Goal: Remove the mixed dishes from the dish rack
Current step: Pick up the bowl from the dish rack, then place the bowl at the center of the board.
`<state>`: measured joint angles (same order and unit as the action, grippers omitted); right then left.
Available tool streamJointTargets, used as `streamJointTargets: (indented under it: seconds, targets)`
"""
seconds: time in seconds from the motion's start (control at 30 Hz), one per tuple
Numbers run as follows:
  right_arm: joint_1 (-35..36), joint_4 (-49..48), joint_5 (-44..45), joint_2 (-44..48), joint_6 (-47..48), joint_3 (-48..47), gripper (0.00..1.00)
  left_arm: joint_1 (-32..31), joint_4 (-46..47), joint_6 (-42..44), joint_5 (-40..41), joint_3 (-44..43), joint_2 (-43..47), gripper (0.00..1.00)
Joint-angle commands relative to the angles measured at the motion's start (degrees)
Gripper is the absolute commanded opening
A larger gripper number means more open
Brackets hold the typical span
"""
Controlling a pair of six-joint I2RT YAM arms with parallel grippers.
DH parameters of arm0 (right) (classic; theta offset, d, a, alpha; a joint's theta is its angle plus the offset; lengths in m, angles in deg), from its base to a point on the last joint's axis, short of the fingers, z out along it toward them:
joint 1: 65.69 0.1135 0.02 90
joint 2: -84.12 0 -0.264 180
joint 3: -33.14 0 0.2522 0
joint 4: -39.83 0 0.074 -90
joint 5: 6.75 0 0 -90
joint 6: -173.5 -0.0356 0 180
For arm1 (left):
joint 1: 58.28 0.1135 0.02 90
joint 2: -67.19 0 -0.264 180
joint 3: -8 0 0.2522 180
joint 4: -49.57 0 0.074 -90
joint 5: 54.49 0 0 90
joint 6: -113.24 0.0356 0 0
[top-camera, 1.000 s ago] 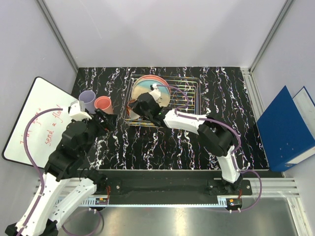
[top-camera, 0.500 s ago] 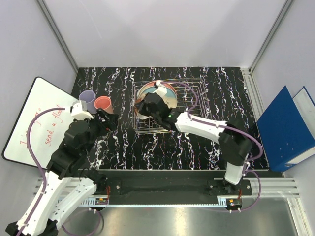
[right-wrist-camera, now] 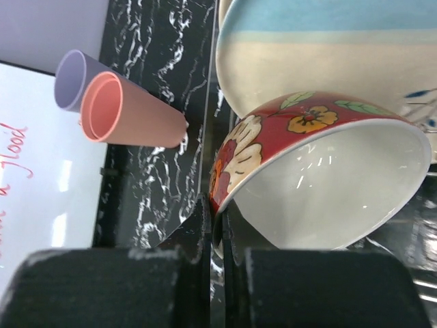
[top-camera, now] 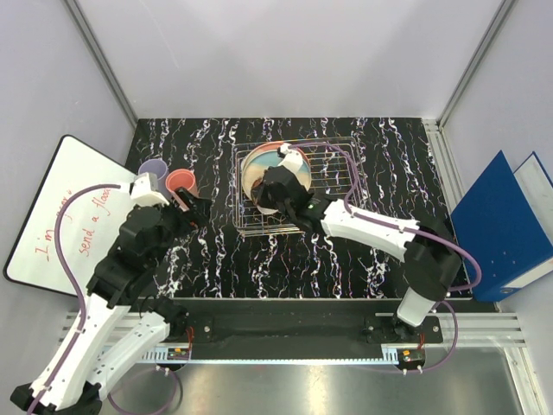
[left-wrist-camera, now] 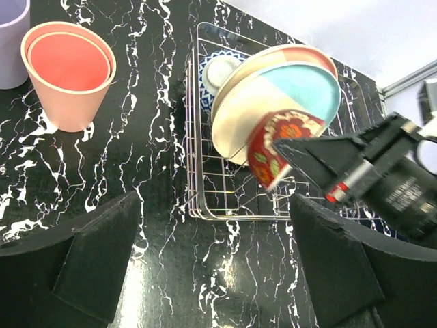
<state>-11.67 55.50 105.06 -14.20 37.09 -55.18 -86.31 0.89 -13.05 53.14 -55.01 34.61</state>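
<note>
Red floral bowl [right-wrist-camera: 254,140] is pinched by its rim in the right gripper [right-wrist-camera: 217,213], tilted over the dish rack's [left-wrist-camera: 194,179] near left part, just before the cream-and-blue plate [left-wrist-camera: 290,92] leaning there. Left gripper [left-wrist-camera: 215,254] hangs with jaws wide, holding nothing, over the black table [left-wrist-camera: 147,130] left of the rack; the nested pink cups [left-wrist-camera: 68,78] and the lavender cup [left-wrist-camera: 10,44] stand near its far left corner.
</note>
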Motion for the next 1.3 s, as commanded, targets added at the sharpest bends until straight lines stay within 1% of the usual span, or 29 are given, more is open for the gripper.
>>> streamJointTargets:
  seconds: [0.0,0.07,0.1,0.17,0.2,0.27,0.4,0.47,0.57,0.6,0.7,0.73,0.77,0.83,0.87,0.97,1.0,1.07,1.17,1.2,1.23,1.27]
  targets:
    - [0.3,6.9,2.1,8.0,6.0,-4.8,0.00,-0.1,3.3,2.0,-1.4,-1.7,-2.1,0.93]
    - [0.4,11.2,2.6,9.9,7.3,-7.2,0.00,-0.1,3.4,2.5,-2.8,-2.5,-3.0,0.93]
    - [0.4,15.0,3.0,10.8,8.2,-7.7,0.00,-0.2,3.6,3.0,-3.4,-2.9,-3.5,0.93]
    - [0.3,18.5,4.9,13.8,9.2,-8.7,0.00,-0.1,3.8,3.5,-5.4,-3.3,-5.0,0.93]
    - [0.3,22.1,5.6,14.8,9.4,-9.2,0.00,-0.2,3.9,3.6,-7.0,-3.4,-5.6,0.93]
    - [0.4,26.1,7.8,17.1,10.3,-11.7,0.00,-0.2,4.7,4.6,-9.3,-3.4,-7.2,0.93]
    - [0.3,38.7,10.4,17.6,11.4,-20.6,0.00,-0.9,5.1,6.7,-14.5,-3.1,-10.2,0.92]
    - [0.3,41.9,11.9,16.9,12.1,-23.1,0.00,-2.3,5.1,6.9,-14.3,-2.9,-10.6,0.92]
    - [0.4,49.8,13.0,14.8,12.4,-28.8,0.00,-4.0,5.2,6.0,-12.6,-1.9,-9.1,0.92]
    - [0.4,53.8,12.7,14.5,12.2,-31.1,0.00,-4.1,5.2,6.0,-12.3,-1.7,-8.6,0.92]
    - [0.4,62.3,12.3,14.2,10.9,-34.3,0.00,-4.6,5.3,5.8,-11.7,-1.2,-6.8,0.92]
    - [0.3,64.6,13.6,14.3,10.5,-34.7,0.00,-4.6,5.3,5.9,-11.6,-0.9,-6.5,0.92]
    - [0.3,69.3,14.7,14.6,8.9,-35.0,0.00,-4.7,5.3,5.8,-11.5,-0.8,-6.3,0.92]
    - [-0.4,73.0,16.9,15.5,7.2,-34.6,0.00,-4.7,5.3,5.6,-11.3,-0.5,-5.9,0.92]
    - [-1.2,75.1,17.0,17.1,5.4,-34.1,0.00,-4.8,5.5,5.3,-11.4,-0.4,-6.0,0.92]
    - [-6.7,75.3,14.6,21.2,3.4,-30.4,0.00,-4.8,6.1,5.2,-11.8,-0.5,-6.5,0.92]
    - [-10.6,75.3,13.7,22.1,3.2,-28.5,0.00,-4.8,6.2,5.1,-12.1,-0.6,-7.1,0.92]
    - [-13.9,74.6,13.9,23.5,3.2,-27.0,0.00,-4.8,7.0,5.0,-12.7,-0.8,-7.6,0.92]
    - [-19.6,73.2,13.4,22.5,4.7,-26.0,0.00,-4.9,7.5,5.0,-13.1,-1.3,-8.6,0.92]
    - [-21.6,72.8,11.5,21.9,5.4,-26.1,0.00,-4.9,7.5,5.0,-13.1,-1.5,-9.0,0.92]
    - [-26.5,72.0,10.2,20.6,6.9,-26.1,0.00,-4.9,7.5,5.4,-13.4,-1.8,-9.6,0.92]
    - [-28.9,70.3,8.7,19.8,7.6,-26.0,0.00,-4.9,7.4,5.4,-13.8,-2.2,-9.7,0.92]
